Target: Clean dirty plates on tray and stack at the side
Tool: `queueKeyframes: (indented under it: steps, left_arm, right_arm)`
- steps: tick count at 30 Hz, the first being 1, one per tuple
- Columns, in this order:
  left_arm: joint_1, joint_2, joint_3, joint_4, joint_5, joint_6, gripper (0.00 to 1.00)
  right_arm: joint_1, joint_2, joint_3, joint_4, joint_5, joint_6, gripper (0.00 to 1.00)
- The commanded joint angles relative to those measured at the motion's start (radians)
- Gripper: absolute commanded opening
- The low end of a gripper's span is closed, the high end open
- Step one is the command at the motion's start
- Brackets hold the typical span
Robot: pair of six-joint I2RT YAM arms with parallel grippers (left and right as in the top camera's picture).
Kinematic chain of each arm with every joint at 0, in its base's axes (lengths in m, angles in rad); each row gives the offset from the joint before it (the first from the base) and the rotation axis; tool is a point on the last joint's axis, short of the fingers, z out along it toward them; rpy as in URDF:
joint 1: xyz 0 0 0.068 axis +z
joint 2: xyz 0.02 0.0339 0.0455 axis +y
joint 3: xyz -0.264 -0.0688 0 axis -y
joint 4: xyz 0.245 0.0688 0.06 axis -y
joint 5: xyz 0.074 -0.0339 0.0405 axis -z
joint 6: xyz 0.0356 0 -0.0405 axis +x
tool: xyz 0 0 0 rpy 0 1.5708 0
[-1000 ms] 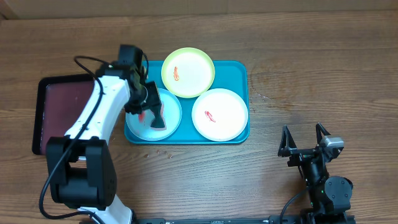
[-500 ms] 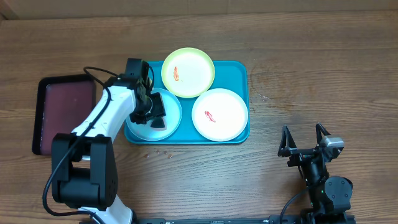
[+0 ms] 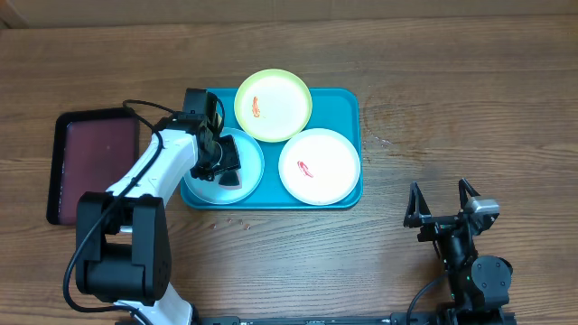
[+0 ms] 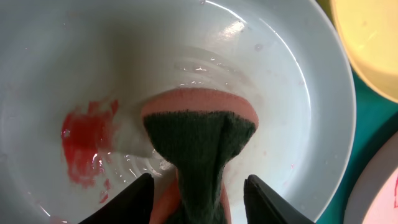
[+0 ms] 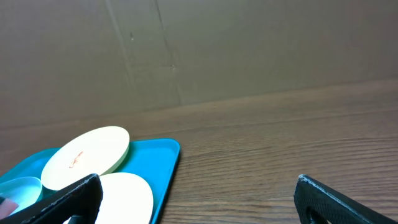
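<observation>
Although the left wrist has been lowered slightly over the light blue plate [image 3: 253, 158], a wet red smear [image 4: 87, 146] remains at the sponge's [image 4: 199, 134] 9 o'clock, so scrubbing is judged unfinished. The plate lies at the teal tray's [image 3: 343, 104] 9 o'clock end. The left gripper [image 4: 198, 180] is pitched down, part open around the sponge. The right gripper [image 3: 440, 203] is parked at 4 o'clock, jaws spread, holding nothing.

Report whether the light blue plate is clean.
Dirty: a red smear lies on the light blue plate, beside the sponge.
</observation>
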Motion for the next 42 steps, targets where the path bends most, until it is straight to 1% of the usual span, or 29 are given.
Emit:
queueKeyframes:
  steps: [1,5,9,16,20,21,28,32,37,42]
  left_arm:
    - [-0.005,-0.009,-0.008,0.006,-0.01,0.005,0.49]
    - [-0.005,-0.009,-0.008,0.002,-0.01,0.005,0.49]
    - [-0.005,-0.009,-0.008,0.005,-0.01,0.005,0.45]
    - [-0.004,-0.009,-0.008,0.013,-0.01,0.005,0.42]
    - [-0.004,-0.009,-0.008,0.005,-0.01,0.005,0.3]
    - [-0.004,-0.009,-0.008,-0.001,-0.01,0.005,0.29]
    - [-0.008,-0.009,-0.008,-0.013,-0.01,0.006,0.3]
    - [-0.008,-0.009,-0.007,-0.012,-0.01,0.006,0.24]
    - [-0.007,-0.009,-0.004,-0.012,-0.01,0.021,0.21]
    - [-0.007,-0.009,-0.004,-0.008,-0.01,0.021,0.21]
  right_arm:
    - [0.003,-0.012,-0.01,0.007,0.01,-0.007,1.0]
    - [0.003,-0.012,-0.01,0.007,0.01,-0.007,1.0]
    - [0.003,-0.012,-0.01,0.007,0.01,-0.007,1.0]
    - [0.003,-0.012,-0.01,0.007,0.01,-0.007,1.0]
    - [0.003,-0.012,-0.01,0.007,0.01,-0.007,1.0]
    - [0.003,-0.012,-0.01,0.007,0.01,-0.007,1.0]
    - [0.003,-0.012,-0.01,0.007,0.01,-0.007,1.0]
    - [0.003,-0.012,-0.01,0.007,0.01,-0.007,1.0]
    - [0.003,-0.012,-0.01,0.007,0.01,-0.007,1.0]
    - [0.003,-0.012,-0.01,0.007,0.01,-0.007,1.0]
